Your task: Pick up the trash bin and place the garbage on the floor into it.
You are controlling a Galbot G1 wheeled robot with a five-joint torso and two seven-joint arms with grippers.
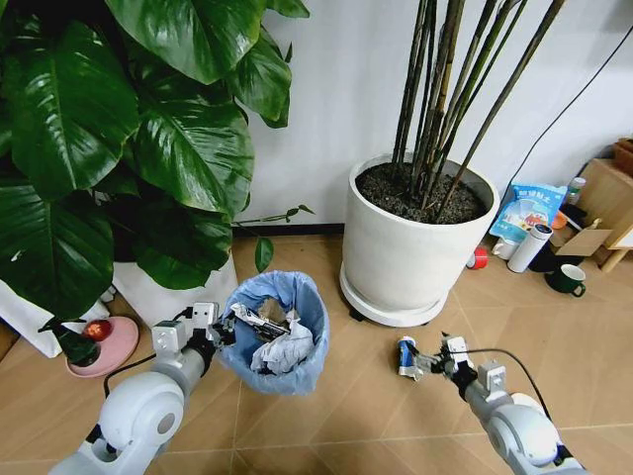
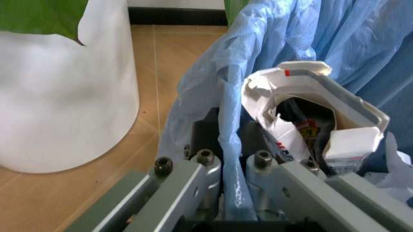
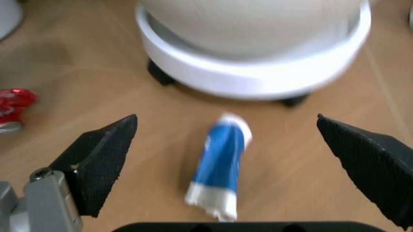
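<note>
The trash bin [image 1: 282,332], stuffed with paper and wrappers, is pinched at its bag-lined rim by the left tool [image 1: 220,332]. Right of the bin, a blue tube [image 1: 406,356] is framed by the right tool [image 1: 423,362], fingers spread, on bare wooden floor [image 1: 366,416] before the white pot [image 1: 415,247].

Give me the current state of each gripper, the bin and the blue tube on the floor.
Left gripper: shut on the trash bin's rim, bag pinched between its fingers.
Round trash bin with light-blue plastic liner: upright, already holding paper and packaging.
Right gripper: open, fingers either side of the tube, not touching it.
Small blue-and-white tube: lying on the wooden floor, beside the big white plant pot.
</note>
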